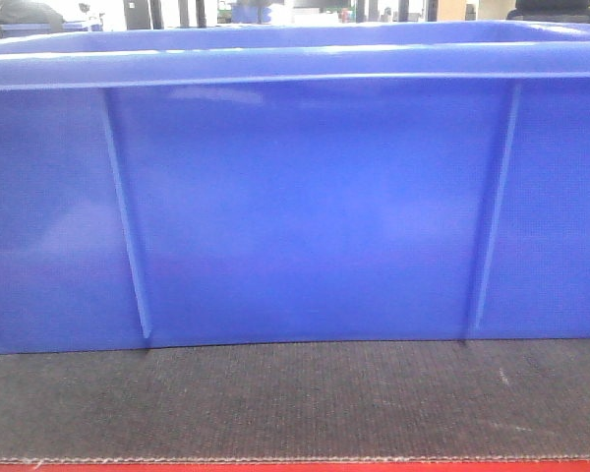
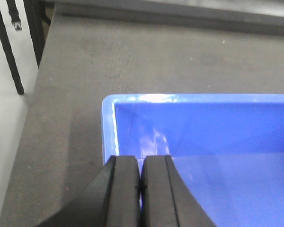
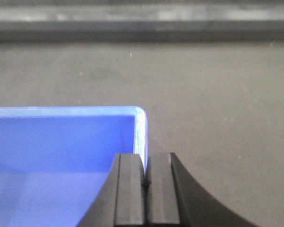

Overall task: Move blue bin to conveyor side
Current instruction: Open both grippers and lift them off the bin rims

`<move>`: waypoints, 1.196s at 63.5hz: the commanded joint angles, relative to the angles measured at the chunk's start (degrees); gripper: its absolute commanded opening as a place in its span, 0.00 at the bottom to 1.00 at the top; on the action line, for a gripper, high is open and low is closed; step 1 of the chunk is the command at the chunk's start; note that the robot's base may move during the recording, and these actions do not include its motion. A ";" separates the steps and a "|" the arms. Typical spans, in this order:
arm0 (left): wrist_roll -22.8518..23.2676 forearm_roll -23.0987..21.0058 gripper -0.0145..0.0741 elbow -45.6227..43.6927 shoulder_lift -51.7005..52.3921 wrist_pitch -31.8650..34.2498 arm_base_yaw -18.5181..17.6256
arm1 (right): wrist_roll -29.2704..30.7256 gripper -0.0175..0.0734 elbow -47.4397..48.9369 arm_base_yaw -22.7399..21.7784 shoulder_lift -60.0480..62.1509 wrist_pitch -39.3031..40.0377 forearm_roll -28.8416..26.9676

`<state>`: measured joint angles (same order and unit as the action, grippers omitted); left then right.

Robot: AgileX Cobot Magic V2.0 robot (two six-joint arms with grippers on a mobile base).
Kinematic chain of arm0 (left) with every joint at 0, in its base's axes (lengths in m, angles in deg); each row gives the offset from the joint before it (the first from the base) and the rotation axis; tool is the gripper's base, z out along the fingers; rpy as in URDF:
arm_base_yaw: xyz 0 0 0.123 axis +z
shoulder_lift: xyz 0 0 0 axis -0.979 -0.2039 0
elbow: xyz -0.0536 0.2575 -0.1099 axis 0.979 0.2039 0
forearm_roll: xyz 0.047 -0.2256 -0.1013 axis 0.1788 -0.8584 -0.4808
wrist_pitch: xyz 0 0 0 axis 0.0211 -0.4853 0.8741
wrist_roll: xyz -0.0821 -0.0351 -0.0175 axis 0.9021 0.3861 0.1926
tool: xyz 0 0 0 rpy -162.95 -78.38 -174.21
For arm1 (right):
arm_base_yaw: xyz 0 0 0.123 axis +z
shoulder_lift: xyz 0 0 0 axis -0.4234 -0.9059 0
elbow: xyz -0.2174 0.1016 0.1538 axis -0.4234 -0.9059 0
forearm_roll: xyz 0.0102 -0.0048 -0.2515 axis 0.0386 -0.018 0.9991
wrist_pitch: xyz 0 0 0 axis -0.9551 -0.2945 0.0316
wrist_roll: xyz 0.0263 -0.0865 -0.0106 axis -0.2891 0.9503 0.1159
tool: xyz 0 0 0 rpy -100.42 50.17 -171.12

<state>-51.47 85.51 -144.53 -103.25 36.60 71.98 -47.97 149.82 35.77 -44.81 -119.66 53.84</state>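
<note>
Both tools (image 2: 140,189) (image 3: 146,189) clamp blue bin (image 1: 305,206) rim

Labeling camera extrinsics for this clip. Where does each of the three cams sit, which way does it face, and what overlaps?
Exterior front: low, facing forward at the blue bin side wall on the black belt; no robot parts visible.
Left wrist: above the bin's left end, looking down past the left gripper, closed on the rim.
Right wrist: above the right end, looking down past the right gripper, closed on the rim.
Shared: all three show the bin and belt; the wrist views see opposite far corners.
</note>
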 commanded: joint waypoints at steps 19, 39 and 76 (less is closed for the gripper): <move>6.98 1.91 0.14 16.66 14.34 12.86 -0.14 | 0.44 0.10 -13.36 -0.27 15.24 8.81 0.14; 6.98 3.45 0.14 42.19 31.75 25.98 -0.14 | 0.44 0.10 -34.54 -0.27 33.88 17.86 1.48; 6.98 9.31 0.14 65.98 63.92 29.86 -0.14 | 0.44 0.10 -56.77 -0.27 63.52 18.60 1.63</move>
<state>-44.62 92.76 -79.14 -42.12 65.28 71.98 -47.87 93.98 35.77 16.44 -101.05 54.68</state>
